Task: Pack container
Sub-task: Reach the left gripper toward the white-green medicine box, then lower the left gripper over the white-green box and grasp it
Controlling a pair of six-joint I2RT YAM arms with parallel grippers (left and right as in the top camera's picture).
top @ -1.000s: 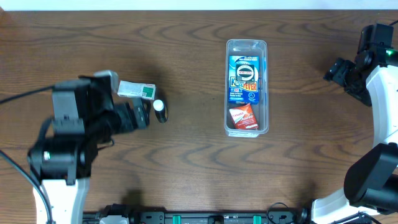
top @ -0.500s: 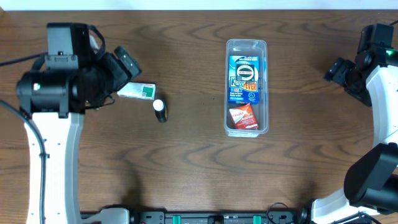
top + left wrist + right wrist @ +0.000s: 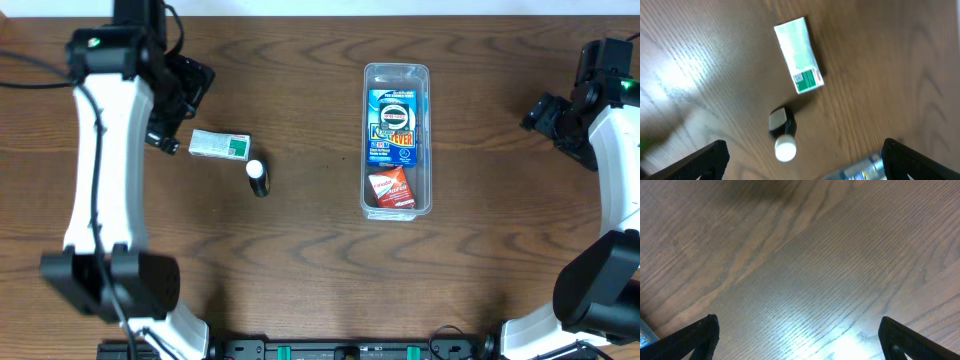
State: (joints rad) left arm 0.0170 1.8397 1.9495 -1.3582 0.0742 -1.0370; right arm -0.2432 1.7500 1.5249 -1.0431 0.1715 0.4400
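Overhead: container (image 3: pixel 397 140) lies long axis 12-to-6 on wood table (image 3: pixel 300 260), at approx 2 o'clock from table ctr. Inside it, a blue packet (image 3: pixel 396 125) fills the 12 o'clock half and a red packet (image 3: pixel 390 187) sits at the 6 o'clock end. White-and-green box (image 3: pixel 220 145) is at approx 10 o'clock from ctr, well apart from the container. Small black bottle w/ white cap (image 3: pixel 258 178) lies just beside the box, at its 4 o'clock. Left gripper (image 3: pixel 182 108) is at the box's 10 o'clock, fingers wide apart. Right gripper (image 3: pixel 540 112) is near the 3 o'clock edge, fingers apart. Left wrist: fingertips (image 3: pixel 710 157) spread to both lower corners; box at 12, bottle near ctr, blurred container corner at 5 o'clock. Right wrist: fingertips (image 3: pixel 700 335) spread wide over bare wood.
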